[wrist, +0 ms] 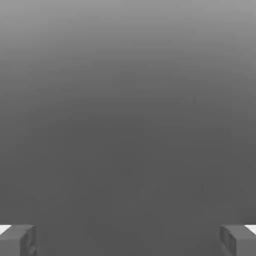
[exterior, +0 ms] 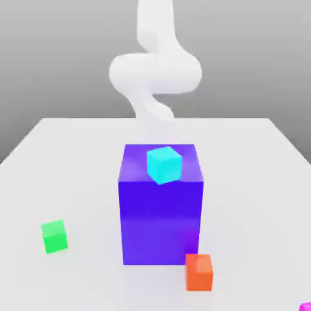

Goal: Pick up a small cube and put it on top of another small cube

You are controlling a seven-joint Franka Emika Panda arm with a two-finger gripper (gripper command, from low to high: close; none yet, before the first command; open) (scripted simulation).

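**Gripper wide apart over grey, magenta cube at the table's near corner**

Gripper [wrist: 128,240] fingers stand far apart in the hand view: we see one fingertip [wrist: 17,240] at one lower corner of the picture and the other at the opposite corner, with nothing between them but a smooth grey backdrop. Nothing is held.

We find the small cube [exterior: 305,307] at about five o'clock in the exterior view, right at the picture's edge, so just a sliver of it shows. What we can see is bright magenta-pink with a lighter top face; its full shape we cannot judge from this sliver. It sits on the white table [exterior: 61,158], well apart from the other pieces.

The exterior view gives us the layout. A large blue-purple block [exterior: 161,225] stands near the middle of the table, and a cyan cube [exterior: 164,164] rests on its top face. At about eight o'clock from the block lies a green cube [exterior: 54,236], on its own. At about five o'clock from the block, just beside its near lower corner, sits an orange cube [exterior: 198,272]. The white arm [exterior: 157,73] rises at twelve o'clock behind the block, blurred and curled.

The hand view gives us the fingertips, grey with pale edges.
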